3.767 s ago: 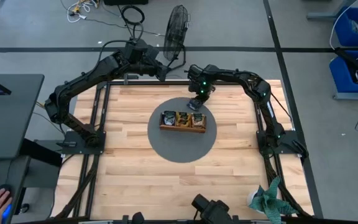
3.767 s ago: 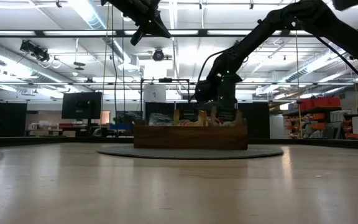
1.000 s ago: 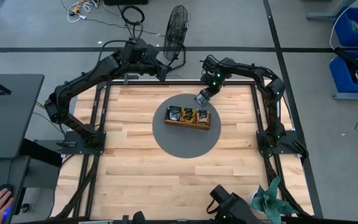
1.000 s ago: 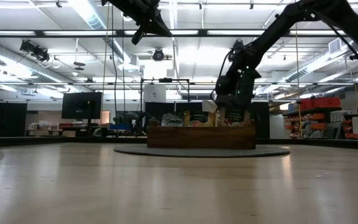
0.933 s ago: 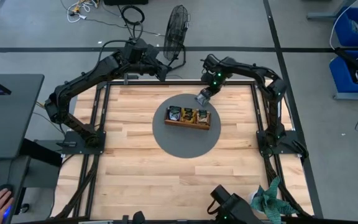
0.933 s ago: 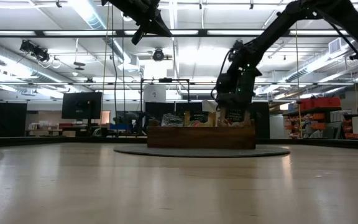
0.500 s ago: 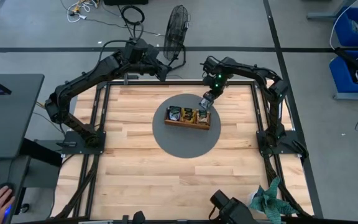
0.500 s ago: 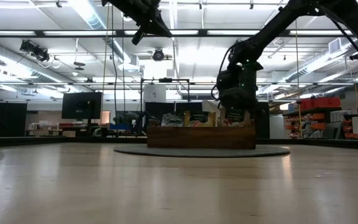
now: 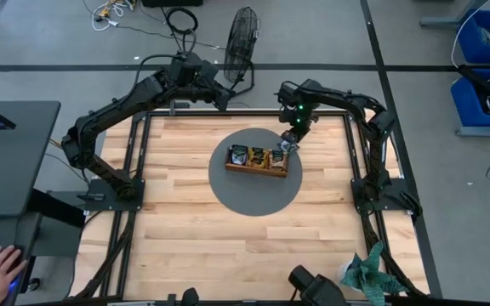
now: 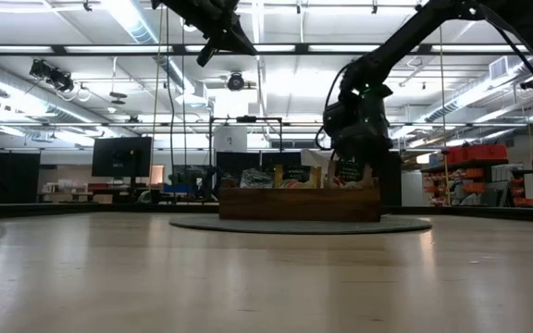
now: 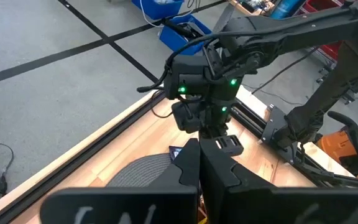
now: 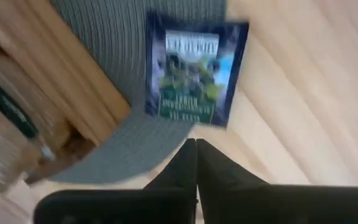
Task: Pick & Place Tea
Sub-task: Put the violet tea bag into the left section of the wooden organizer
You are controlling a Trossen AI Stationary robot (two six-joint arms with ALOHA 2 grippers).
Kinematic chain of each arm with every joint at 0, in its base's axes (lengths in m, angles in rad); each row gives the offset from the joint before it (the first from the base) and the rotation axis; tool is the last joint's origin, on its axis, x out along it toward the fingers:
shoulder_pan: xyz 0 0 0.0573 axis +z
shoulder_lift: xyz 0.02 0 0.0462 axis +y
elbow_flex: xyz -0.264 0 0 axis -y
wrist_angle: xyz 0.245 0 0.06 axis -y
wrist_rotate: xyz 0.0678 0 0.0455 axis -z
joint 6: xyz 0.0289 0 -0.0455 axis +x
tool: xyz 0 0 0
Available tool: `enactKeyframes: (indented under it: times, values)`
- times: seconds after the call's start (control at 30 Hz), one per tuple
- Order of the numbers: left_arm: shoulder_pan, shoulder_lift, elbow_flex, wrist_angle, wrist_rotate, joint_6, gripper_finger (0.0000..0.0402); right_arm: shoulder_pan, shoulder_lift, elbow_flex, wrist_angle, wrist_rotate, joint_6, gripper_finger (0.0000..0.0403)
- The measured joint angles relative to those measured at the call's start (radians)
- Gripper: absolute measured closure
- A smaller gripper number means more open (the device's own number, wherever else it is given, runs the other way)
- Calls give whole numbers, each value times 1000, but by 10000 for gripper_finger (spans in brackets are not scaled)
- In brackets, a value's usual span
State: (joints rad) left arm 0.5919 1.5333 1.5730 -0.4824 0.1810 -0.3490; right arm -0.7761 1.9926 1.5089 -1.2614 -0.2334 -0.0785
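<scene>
Wooden tray, three compartments, one blue sachet beside it.

High cam: overhead, straight down, far enough to take in the whole tabletop, both arms and the floor around. Low cam: at tabletop level, looking flat across into the room; shares the wooden tray on the grey mat with the high view. Left wrist cam: up off the tabletop, aimed across at the right arm and the mat edge. Right wrist cam: very close, pointing down at a blue sachet, tray corner and mat, the same spot the high view shows at the tray's right end.
</scene>
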Motion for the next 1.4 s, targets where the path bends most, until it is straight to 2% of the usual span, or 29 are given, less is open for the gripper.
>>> enactKeyframes:
  times: [0.17, 0.33, 0.43, 0.57, 0.7, 0.93, 1.4]
  values:
    - [0, 0, 0, 0, 0, 2, 399, -21, -1, -36, 54, -84, 49, 364]
    - [0, 0, 0, 0, 0, 5, 399, -56, -15, -175, 134, -126, 85, 296]
    - [0, 0, 0, 0, 0, 5, 399, -68, -94, -292, 281, -181, 180, 254]
    - [0, 0, 0, -1, 0, 20, 399, -69, -211, -436, 459, -141, 300, 209]
    - [0, 0, 0, -1, 0, 44, 399, -73, -269, -524, 583, -155, 415, 182]
    - [0, 0, 0, -1, 0, 42, 399, -74, -259, -596, 690, -177, 497, 174]
    - [0, 0, 0, -1, 0, 39, 399, -84, -255, -607, 788, -171, 542, 220]
